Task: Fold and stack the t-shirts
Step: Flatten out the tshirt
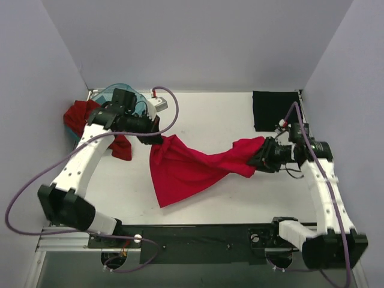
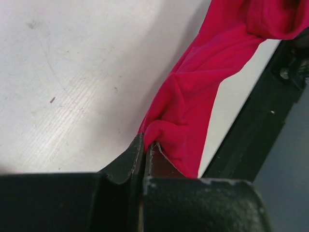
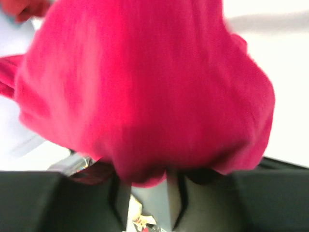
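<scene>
A bright crimson-pink t-shirt (image 1: 186, 165) hangs stretched between my two grippers above the table, its lower corner drooping toward the near edge. My left gripper (image 1: 155, 139) is shut on the shirt's left end; in the left wrist view the gripper (image 2: 147, 145) pinches a bunched fold of the cloth (image 2: 193, 96). My right gripper (image 1: 259, 157) is at the shirt's right end. In the blurred right wrist view its jaws (image 3: 148, 186) stand apart with a gap showing, and the cloth (image 3: 145, 87) drapes over the tips. A black t-shirt (image 1: 275, 110) lies folded at the back right. A brick-red t-shirt (image 1: 81, 117) is crumpled at the far left.
A translucent teal tub (image 1: 117, 91) stands at the back left behind the left arm, with the brick-red shirt spilling beside it. White walls close in the table on three sides. A black rail (image 1: 198, 237) carrying the arm bases runs along the near edge.
</scene>
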Controlling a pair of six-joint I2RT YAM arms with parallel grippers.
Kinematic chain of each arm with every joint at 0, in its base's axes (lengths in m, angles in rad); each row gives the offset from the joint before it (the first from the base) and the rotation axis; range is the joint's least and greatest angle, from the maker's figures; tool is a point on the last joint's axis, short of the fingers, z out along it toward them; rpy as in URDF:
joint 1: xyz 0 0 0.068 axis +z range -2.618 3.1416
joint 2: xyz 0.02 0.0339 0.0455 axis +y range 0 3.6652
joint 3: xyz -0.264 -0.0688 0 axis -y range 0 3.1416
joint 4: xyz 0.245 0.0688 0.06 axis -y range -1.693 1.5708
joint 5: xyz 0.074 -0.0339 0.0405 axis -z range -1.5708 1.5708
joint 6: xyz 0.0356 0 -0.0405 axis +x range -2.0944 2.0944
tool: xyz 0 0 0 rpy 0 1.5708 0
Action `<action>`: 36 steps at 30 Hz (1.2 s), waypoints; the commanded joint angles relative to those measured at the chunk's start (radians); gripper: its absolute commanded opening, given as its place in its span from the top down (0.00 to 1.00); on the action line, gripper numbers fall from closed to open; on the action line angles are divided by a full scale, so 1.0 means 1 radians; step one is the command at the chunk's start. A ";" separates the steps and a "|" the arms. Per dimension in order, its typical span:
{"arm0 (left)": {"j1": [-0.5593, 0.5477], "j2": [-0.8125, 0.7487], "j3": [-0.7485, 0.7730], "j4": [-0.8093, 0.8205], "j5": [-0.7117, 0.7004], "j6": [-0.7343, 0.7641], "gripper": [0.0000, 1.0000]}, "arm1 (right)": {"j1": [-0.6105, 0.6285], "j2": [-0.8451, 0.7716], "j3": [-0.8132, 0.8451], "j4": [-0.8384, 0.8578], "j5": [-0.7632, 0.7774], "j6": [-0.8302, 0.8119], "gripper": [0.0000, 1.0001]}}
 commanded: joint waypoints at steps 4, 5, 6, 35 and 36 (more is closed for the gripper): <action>0.017 0.346 0.004 0.430 -0.237 -0.019 0.62 | 0.002 0.530 0.143 0.327 0.346 0.052 0.51; 0.020 0.398 0.015 0.492 -0.290 -0.033 0.50 | 0.001 0.598 0.217 0.319 0.368 0.047 0.49; 0.027 0.441 0.050 0.510 -0.330 -0.035 0.39 | 0.004 0.633 0.248 0.292 0.388 0.032 0.48; -0.365 0.173 -0.714 0.465 -0.617 0.476 0.14 | 0.330 0.699 0.171 0.278 0.589 -0.257 0.36; -0.366 0.173 -0.731 0.470 -0.619 0.476 0.15 | 0.339 0.723 0.177 0.281 0.604 -0.266 0.36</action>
